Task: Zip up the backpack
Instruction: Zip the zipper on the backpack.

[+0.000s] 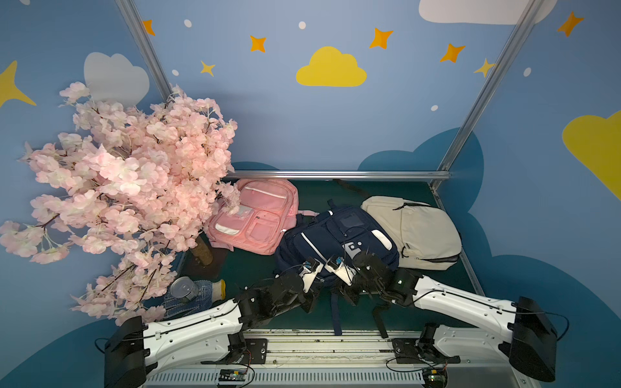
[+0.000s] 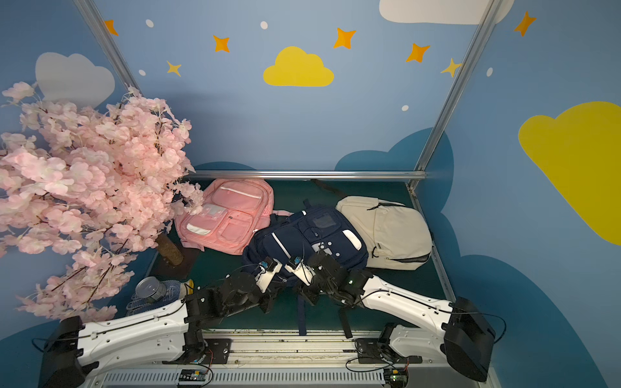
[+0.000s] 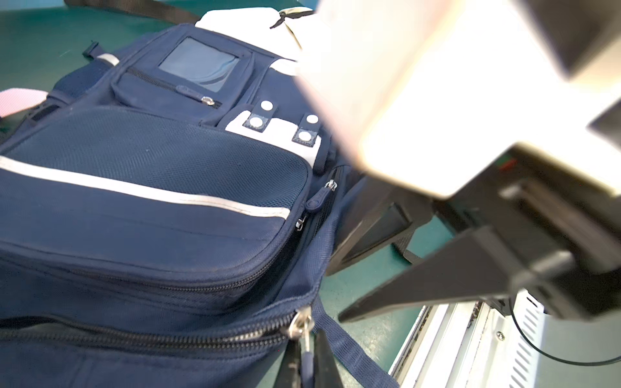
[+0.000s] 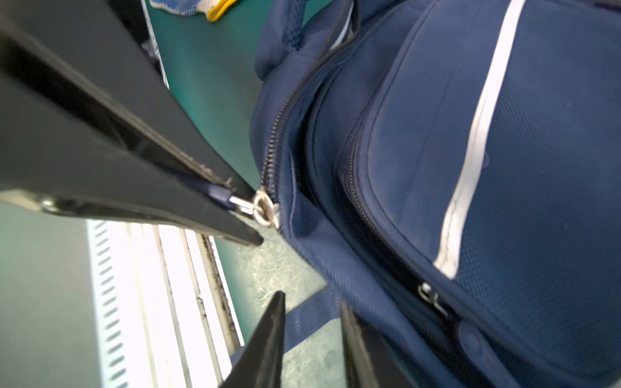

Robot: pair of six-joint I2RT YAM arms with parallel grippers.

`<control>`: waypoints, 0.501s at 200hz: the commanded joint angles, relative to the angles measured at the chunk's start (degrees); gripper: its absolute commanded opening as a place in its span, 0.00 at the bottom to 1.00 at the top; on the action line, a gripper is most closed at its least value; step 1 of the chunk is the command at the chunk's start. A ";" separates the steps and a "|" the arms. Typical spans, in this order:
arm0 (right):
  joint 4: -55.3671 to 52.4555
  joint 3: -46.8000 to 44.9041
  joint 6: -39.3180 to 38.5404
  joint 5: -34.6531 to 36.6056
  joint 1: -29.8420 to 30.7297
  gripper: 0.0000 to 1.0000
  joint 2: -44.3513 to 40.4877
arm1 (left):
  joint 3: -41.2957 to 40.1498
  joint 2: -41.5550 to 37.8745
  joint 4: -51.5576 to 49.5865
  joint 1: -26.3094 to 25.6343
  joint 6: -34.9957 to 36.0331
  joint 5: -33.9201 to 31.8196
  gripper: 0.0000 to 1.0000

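Note:
The navy backpack (image 1: 336,238) lies flat in the middle of the green table, between my two arms; it shows in both top views (image 2: 305,238). My left gripper (image 3: 307,361) is shut on the navy zipper pull (image 3: 306,364) of the main compartment. The silver slider (image 3: 300,324) sits at the bag's near corner, and the teeth behind it are apart. The right wrist view shows the same grip on the pull (image 4: 221,196) next to the slider (image 4: 265,208). My right gripper (image 4: 312,322) is open beside that corner, holding nothing, with a navy strap (image 4: 309,317) lying behind its jaws.
A pink backpack (image 1: 255,215) lies at the back left and a cream backpack (image 1: 413,231) at the right, touching the navy one. A pink blossom tree (image 1: 127,188) overhangs the left side. A tin can (image 1: 184,288) and a glove (image 1: 206,292) lie front left. A metal rail (image 1: 319,342) runs along the front edge.

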 commanded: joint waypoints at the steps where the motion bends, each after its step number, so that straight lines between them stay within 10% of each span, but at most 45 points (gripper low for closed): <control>1: 0.76 0.80 -0.36 3.57 0.08 0.18 0.64 | 2.58 -3.06 1.66 -0.65 1.31 0.11 0.03; 34: -4.79 1.02 0.95 7.64 0.21 0.08 -2.36 | 2.67 -4.48 -3.27 0.99 1.07 -1.60 0.03; 100: 1.13 -1.46 -1.25 8.42 1.14 0.43 -10.36 | 2.76 -1.79 -1.67 2.36 0.78 3.14 0.03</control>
